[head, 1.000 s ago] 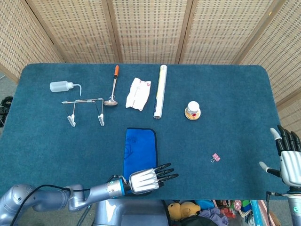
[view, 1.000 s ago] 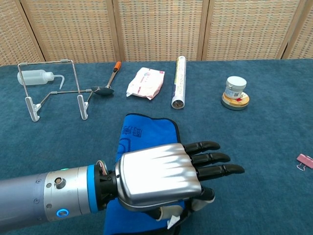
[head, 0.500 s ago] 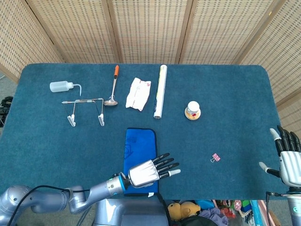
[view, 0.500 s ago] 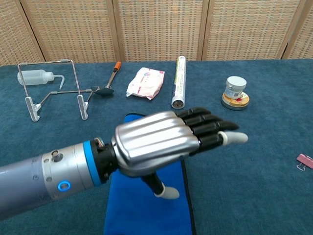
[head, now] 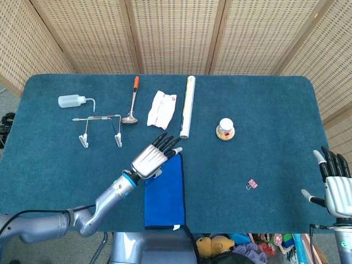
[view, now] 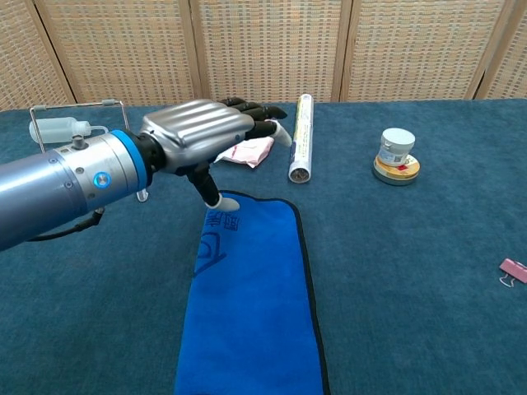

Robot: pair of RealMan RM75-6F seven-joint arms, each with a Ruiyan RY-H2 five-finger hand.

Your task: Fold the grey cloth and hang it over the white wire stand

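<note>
The left hand [head: 149, 157] hovers empty, fingers spread, over the far end of the cloth [head: 165, 192]; that blue cloth lies folded lengthwise on the worktop [head: 264, 110]. The wire stand [head: 99, 129] sits well apart at far left; the right hand [head: 336, 187] hovers open by the worktop's edge.

Cloth [head: 165, 192]: bright blue, dark edging, darker printed mark near far end. Table [head: 275, 110]: dark teal. Stand [head: 99, 127]: white wire. Left hand [head: 149, 158]: silver back, black fingers, white tips. Spoon [head: 132, 100]: orange handle, metal bowl. Clip [head: 252, 183]: pink. Screens [head: 176, 33] behind far edge: beige woven lattice.
</note>
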